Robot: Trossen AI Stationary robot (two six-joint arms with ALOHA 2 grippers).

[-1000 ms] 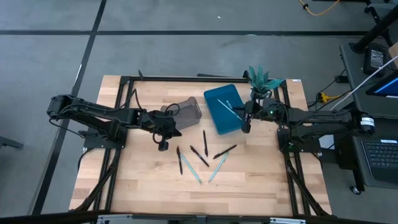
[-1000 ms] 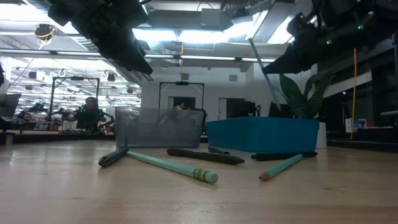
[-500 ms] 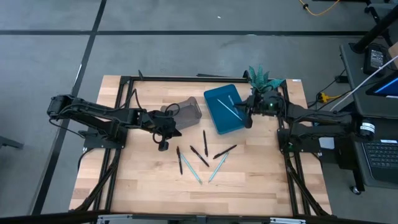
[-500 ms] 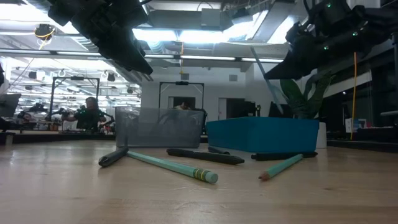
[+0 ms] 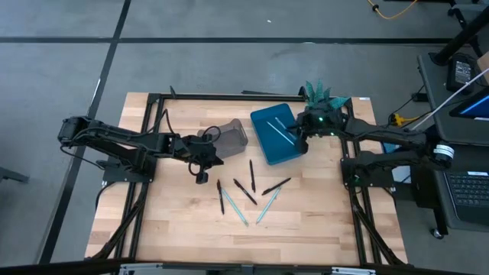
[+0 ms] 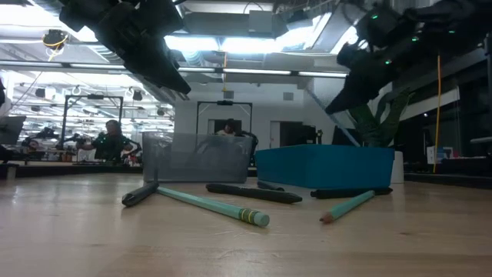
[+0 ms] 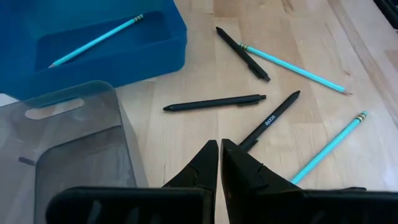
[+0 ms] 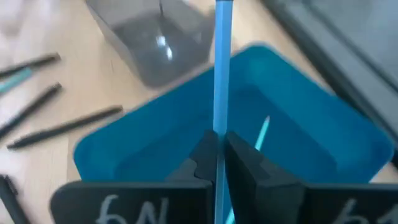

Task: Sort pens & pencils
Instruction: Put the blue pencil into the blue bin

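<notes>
Several black pens [image 5: 244,191] and two light blue pencils [image 5: 234,208] lie flat and scattered on the wooden table's middle. One more light blue pencil [image 7: 96,40] lies inside the blue bin [image 5: 263,149]. My right gripper [image 8: 217,140] hovers over the blue bin's right part, shut on another light blue pencil [image 8: 222,56]. My left gripper [image 7: 219,149] is shut and hangs above the table, on the near side of the grey see-through bin [image 5: 229,137] and left of the black pens [image 7: 214,102]. My right gripper pinches the light blue pencil between its two fingers, at a spot along its shaft [image 8: 220,121]. The pencil runs across the fingers and sticks out on both sides of them. It is lifted clear, above the blue bin's inside [image 8: 186,124].
The grey bin stands left of the blue bin near the table's far middle. A green plant [image 5: 321,98] stands at the far right corner, close behind my right arm. Bare wood stretches along the table's near edge and left side. People sit in the room beyond.
My right gripper has stayed above the blue bin's right part, turning and dipping a little and carrying the light blue pencil along. The left arm and the sticks on the table have stayed put.
</notes>
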